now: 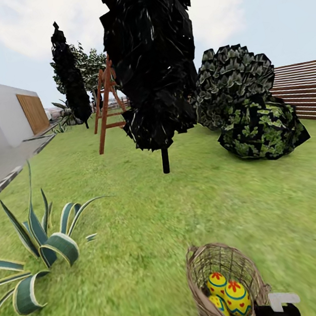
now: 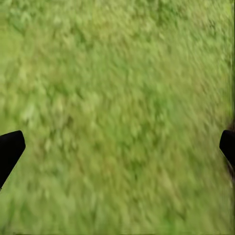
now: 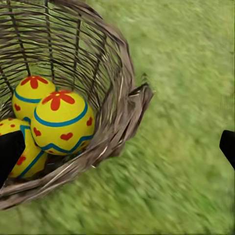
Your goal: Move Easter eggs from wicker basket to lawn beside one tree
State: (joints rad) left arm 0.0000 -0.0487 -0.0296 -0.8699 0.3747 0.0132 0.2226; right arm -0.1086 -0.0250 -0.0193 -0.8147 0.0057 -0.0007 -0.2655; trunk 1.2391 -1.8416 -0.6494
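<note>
Right claw (image 3: 117, 147) hangs spread beside the basket (image 1: 224, 285) on the lawn (image 1: 139, 232); three eggs (image 1: 229, 293) inside. Left claw (image 2: 117, 147) spread over grass. Best: drop straight through the mouth onto the top egg (image 3: 62, 122), avoiding the rim.

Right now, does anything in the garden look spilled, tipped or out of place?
Nothing stands out. The wicker basket sits on the lawn with all three Easter eggs still inside, none spilled on the grass. The right gripper hangs open beside the basket's rim.
</note>
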